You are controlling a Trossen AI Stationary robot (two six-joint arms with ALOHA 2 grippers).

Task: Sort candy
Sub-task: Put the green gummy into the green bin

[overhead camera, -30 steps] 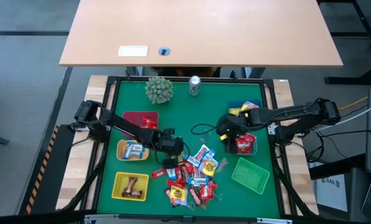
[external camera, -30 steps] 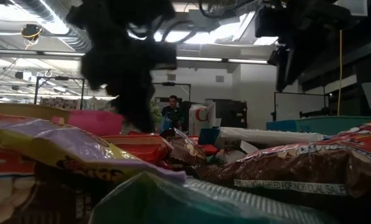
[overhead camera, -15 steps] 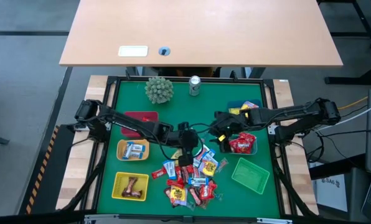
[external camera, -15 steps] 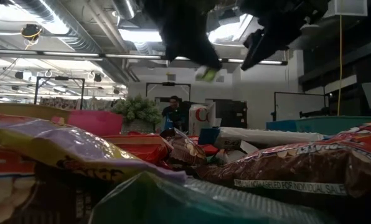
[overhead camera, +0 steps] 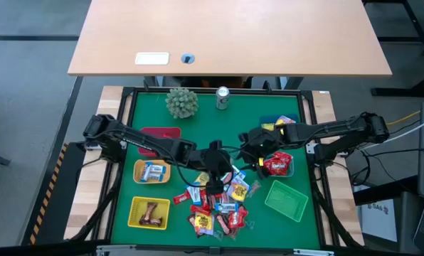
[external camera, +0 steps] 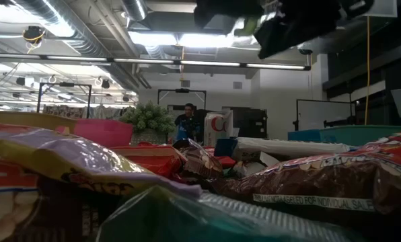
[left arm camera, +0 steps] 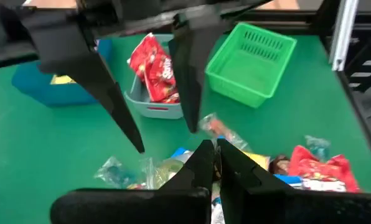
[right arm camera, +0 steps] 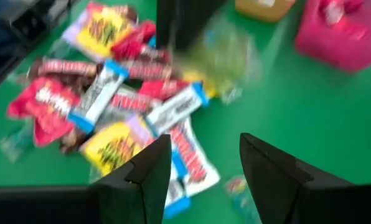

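A green tabletop point(overhead camera: 198, 121) seen from above carries coloured baskets around its edges and a heap of candy point(overhead camera: 219, 203) near its front middle. On the left sit a pink basket point(overhead camera: 155, 134), an orange basket point(overhead camera: 137, 173) with blue-and-white sweets and a yellow basket point(overhead camera: 136, 213) with brown ones; on the right, a blue basket point(overhead camera: 269, 121), a grey basket point(overhead camera: 289, 171) with a red packet, and an empty green basket point(overhead camera: 287, 200). The left gripper point(overhead camera: 213, 171) hangs over the heap's back edge, jaws pinched together; a small yellow-green sweet seems caught there, though this is unclear. The right gripper point(overhead camera: 253, 151) hovers just beside it, near the grey basket, jaws standing apart and holding nothing. This looks like mid-sort: a piece lifted and awaiting its basket. The next move likely calls for carrying it to the matching basket without brushing the other arm.
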